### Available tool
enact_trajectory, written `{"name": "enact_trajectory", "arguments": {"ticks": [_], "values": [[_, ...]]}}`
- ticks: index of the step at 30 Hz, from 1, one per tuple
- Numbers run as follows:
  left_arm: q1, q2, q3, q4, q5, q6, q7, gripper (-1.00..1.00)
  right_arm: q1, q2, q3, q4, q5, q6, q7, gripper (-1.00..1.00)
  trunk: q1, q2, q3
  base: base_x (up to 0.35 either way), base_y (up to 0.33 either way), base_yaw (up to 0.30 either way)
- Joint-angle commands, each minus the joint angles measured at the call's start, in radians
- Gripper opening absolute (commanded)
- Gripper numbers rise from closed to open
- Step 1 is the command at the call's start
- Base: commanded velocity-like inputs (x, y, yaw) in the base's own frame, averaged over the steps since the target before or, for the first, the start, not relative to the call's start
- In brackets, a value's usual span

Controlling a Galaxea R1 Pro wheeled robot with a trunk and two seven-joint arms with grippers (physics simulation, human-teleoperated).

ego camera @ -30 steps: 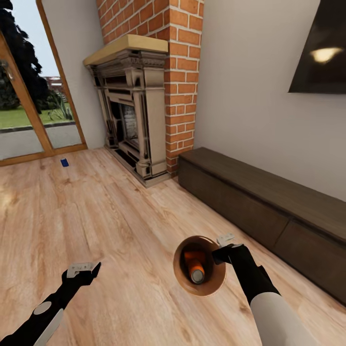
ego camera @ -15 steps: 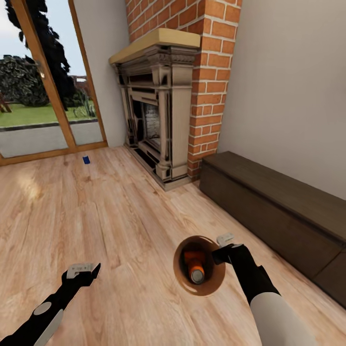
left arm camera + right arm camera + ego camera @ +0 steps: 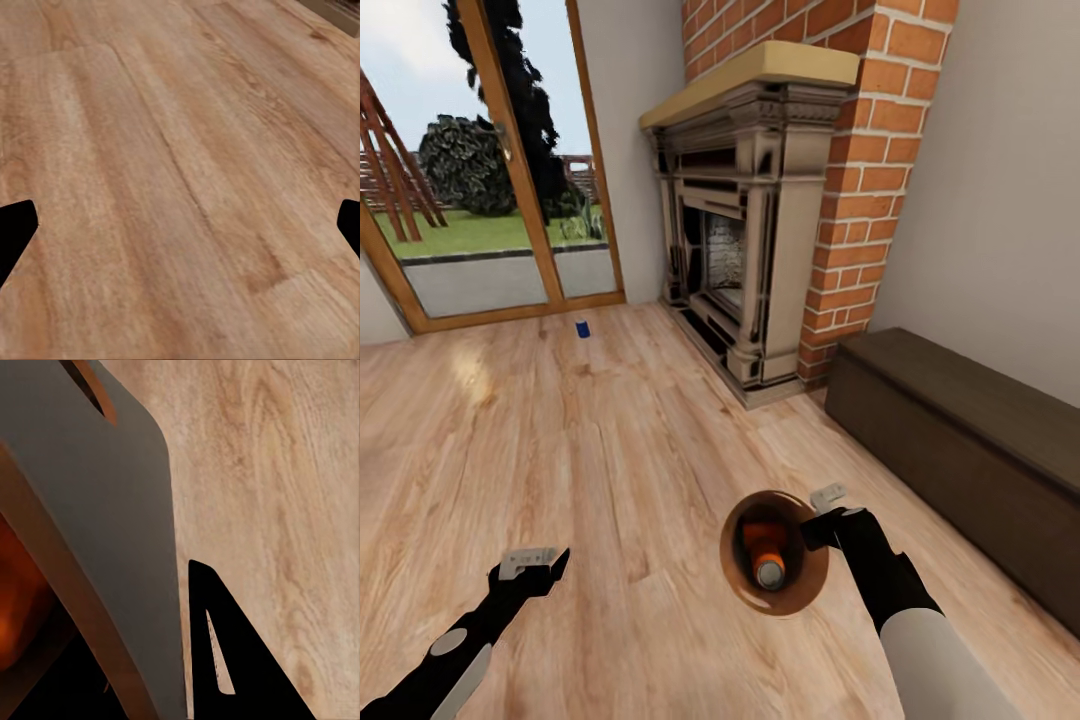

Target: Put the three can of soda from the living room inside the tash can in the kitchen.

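While our right gripper (image 3: 822, 520) was clamped on the rim of the bin (image 3: 732, 560), an orange can (image 3: 766, 550) inside, and our left gripper (image 3: 530, 562) hung open, we judged it best to approach the blue can (image 3: 582, 328) by the glass door gently, keeping the bin level.

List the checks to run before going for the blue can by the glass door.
1. Bin held by right gripper: ok, the gripper is at its rim and the bin hangs above the floor.
2. Orange can inside bin: ok, one is clearly visible; whether a second lies under it, cannot tell.
3. Blue can located: ok, upright on the floor near the glass door.
4. Left gripper free: ok, open and holding nothing.
5. Path to blue can: ok, bare floor between.
6. Fireplace clearance: ok, it stands right of the path.
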Motion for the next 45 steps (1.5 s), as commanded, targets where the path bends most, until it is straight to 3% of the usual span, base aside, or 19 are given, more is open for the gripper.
{"name": "enact_trajectory", "arguments": {"ticks": [1,9,12,13,18,22,24,29,36,45], "values": [[0.0,0.0,0.0,0.0,0.0,0.0,0.0,1.0,0.0,0.0,0.0,-0.001,-0.013,0.002,0.004,-1.0,0.0,0.0,0.0,0.293,0.14,0.228],[0.0,0.001,0.0,-0.001,0.002,0.011,-0.007,1.0,0.0,0.001,0.0,-0.001,-0.014,0.001,0.005,-1.0,0.0,0.0,-0.004,0.306,0.107,0.228],[-0.001,0.004,0.01,-0.048,0.012,0.195,-0.029,1.0,0.0,0.0,0.002,-0.002,-0.013,0.006,0.008,-1.0,0.0,0.0,-0.006,0.318,0.087,0.228],[-0.002,0.005,0.014,-0.059,0.013,0.226,-0.033,1.0,-0.001,0.0,0.002,-0.003,-0.013,0.007,0.008,-1.0,0.0,0.0,-0.006,0.318,0.091,0.228],[-0.019,0.009,0.082,-0.159,0.016,0.448,-0.051,1.0,-0.005,0.0,-0.001,-0.012,-0.021,0.038,0.015,-1.0,0.0,0.0,-0.009,0.319,0.093,0.228],[-0.065,0.011,0.109,-0.197,0.016,0.532,-0.051,1.0,-0.04,0.003,-0.001,-0.038,-0.025,0.138,0.045,-1.0,0.0,0.0,-0.011,0.319,0.092,0.228],[-0.095,0.011,0.113,-0.201,0.015,0.563,-0.051,1.0,-0.06,0.013,0.002,-0.042,-0.025,0.15,0.063,-1.0,0.0,0.0,-0.012,0.319,0.079,0.228],[-0.128,0.007,0.117,-0.239,0.015,0.594,-0.051,1.0,-0.078,0.024,0.032,-0.063,-0.022,0.159,0.08,-1.0,0.0,0.0,-0.014,0.305,0.025,0.228],[-0.132,0.003,0.115,-0.366,0.008,0.649,-0.05,1.0,-0.075,0.022,0.037,-0.208,-0.024,0.166,0.107,-1.0,0.0,0.0,-0.017,0.297,0.019,0.222],[-0.132,0.003,0.117,-0.397,0.008,0.663,-0.049,1.0,-0.074,0.022,0.032,-0.24,-0.022,0.169,0.188,-1.0,0.0,0.0,-0.021,0.297,0.13,0.151]]}}
